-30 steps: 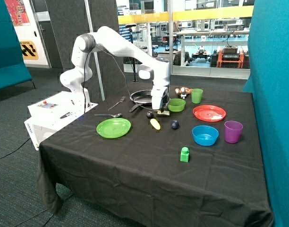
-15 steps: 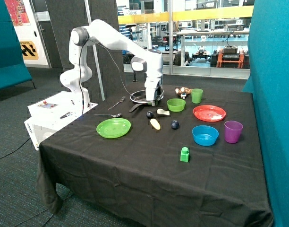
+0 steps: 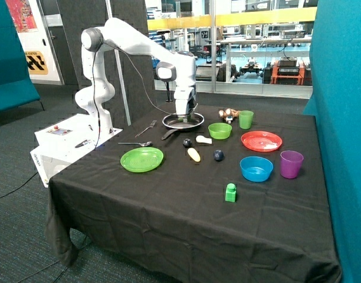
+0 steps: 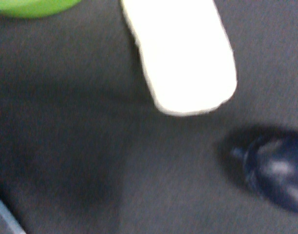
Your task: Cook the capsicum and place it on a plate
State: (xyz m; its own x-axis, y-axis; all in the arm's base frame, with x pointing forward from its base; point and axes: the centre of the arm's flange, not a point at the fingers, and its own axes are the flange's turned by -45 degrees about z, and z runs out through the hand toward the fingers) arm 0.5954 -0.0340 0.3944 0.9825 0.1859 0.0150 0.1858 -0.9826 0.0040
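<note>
One tool (image 3: 185, 116) low over the frying pan (image 3: 196, 122); clenched or released, impossible to tell. Capsicum not discernible. Green plate (image 3: 142, 160) flat on the bench (image 3: 168, 200), beside a spoon (image 3: 135, 143).

From my remote seat I can't read a single word, number or brand anywhere. The nearest thing to a sign is a yellow-and-black striped hazard panel (image 3: 37, 61) on the back wall at about ten o'clock, with a red patterned poster (image 3: 19, 14) above it (its print far too small to make out). The white control box (image 3: 68, 138) beside the table carries no marking I can make out.
</note>
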